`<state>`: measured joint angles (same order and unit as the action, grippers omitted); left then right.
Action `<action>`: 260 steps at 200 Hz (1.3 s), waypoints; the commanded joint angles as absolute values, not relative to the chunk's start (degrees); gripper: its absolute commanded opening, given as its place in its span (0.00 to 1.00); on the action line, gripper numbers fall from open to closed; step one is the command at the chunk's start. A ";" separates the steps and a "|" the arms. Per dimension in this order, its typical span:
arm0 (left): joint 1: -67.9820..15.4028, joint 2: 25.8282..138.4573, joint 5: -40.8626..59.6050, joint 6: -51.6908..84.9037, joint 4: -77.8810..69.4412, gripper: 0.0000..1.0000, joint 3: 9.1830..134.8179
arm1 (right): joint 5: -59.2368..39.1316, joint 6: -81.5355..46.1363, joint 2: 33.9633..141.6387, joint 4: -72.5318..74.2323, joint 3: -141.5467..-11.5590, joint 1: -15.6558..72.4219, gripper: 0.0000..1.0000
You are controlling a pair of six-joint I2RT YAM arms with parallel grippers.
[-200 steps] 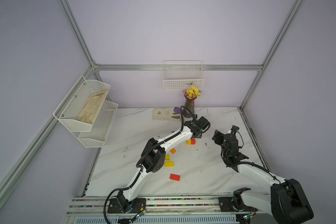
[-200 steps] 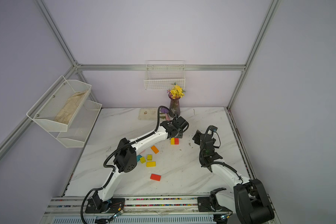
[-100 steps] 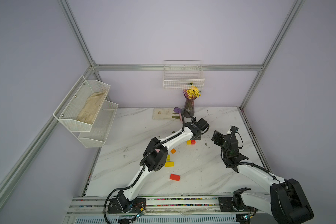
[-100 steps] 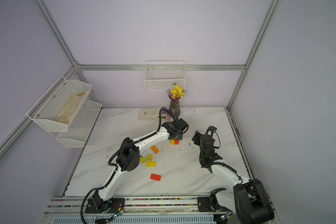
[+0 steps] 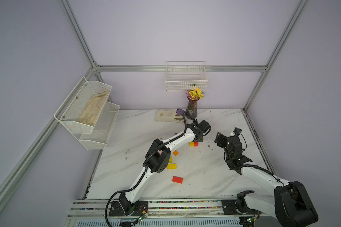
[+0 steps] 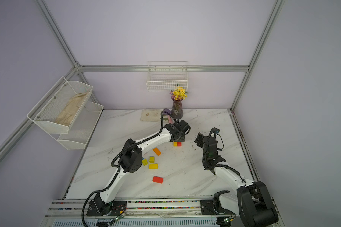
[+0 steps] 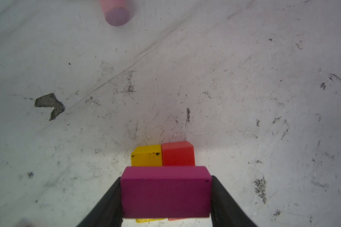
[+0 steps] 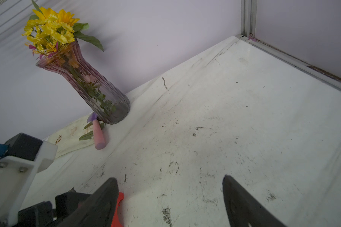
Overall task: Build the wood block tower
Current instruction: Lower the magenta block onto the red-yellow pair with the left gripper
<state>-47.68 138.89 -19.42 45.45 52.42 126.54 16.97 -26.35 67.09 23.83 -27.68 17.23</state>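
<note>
Wood, painted: magenta brick (image 7: 165, 191) clenched by its short ends between the left jaws, long side crosswise over the base pair. That pair is the yellow block (image 7: 147, 156) and red block (image 7: 178, 154), touching side by side on the bench (image 7: 244, 78) right under those jaws. The crosswise hold looks meant to bridge both blocks so the second layer ties them. The end grip leaves the jaws clear of the pair. Can't tell if the brick rests on them or hangs just above. So the tower (image 5: 193, 144) is one layer, second going on.

Right jaws spread wide, nothing between them, near and beside the left jaws, aimed at bare bench; likely so they don't crowd the placement.

Loose blocks lie well to the near side of the left jaws, by the left arm (image 6: 154, 140): orange brick (image 6: 157, 151), yellow cubes (image 6: 151, 159), yellow brick (image 6: 153, 166), red brick (image 6: 157, 179). A teal sliver (image 6: 143, 158) is mostly hidden by the arm.

Containers:
- vase (image 5: 192, 110), beyond the left jaws, holds yellow flowers (image 5: 195, 94); pink cylinder (image 8: 98, 137) lies at its foot.
- wall basket (image 5: 186, 86), far beyond the jaws: nothing seen in it.
- side shelf (image 5: 98, 135): upper tier holds a pale cloth (image 5: 93, 110), lower tier shows nothing.
</note>
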 commanded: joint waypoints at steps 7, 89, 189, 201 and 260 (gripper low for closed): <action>-47.19 138.88 -19.48 47.46 52.82 0.00 131.40 | 17.05 -26.19 66.97 25.75 -27.38 16.95 0.85; -47.00 140.23 -18.19 48.82 53.00 0.03 132.32 | 16.97 -26.21 66.88 25.71 -27.41 16.91 0.85; -46.74 140.98 -17.63 49.22 52.98 0.09 132.70 | 16.87 -26.19 66.93 25.75 -27.39 17.02 0.85; -46.65 141.05 -17.58 49.22 52.97 0.11 132.65 | 16.90 -26.19 66.88 25.75 -27.40 17.01 0.85; -46.59 141.31 -16.96 49.26 52.74 0.28 132.80 | 16.88 -26.17 66.91 25.75 -27.36 16.95 0.85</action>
<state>-46.89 140.20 -17.78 48.05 52.49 126.89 16.84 -26.33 67.09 23.83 -27.70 17.23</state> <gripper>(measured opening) 0.597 0.852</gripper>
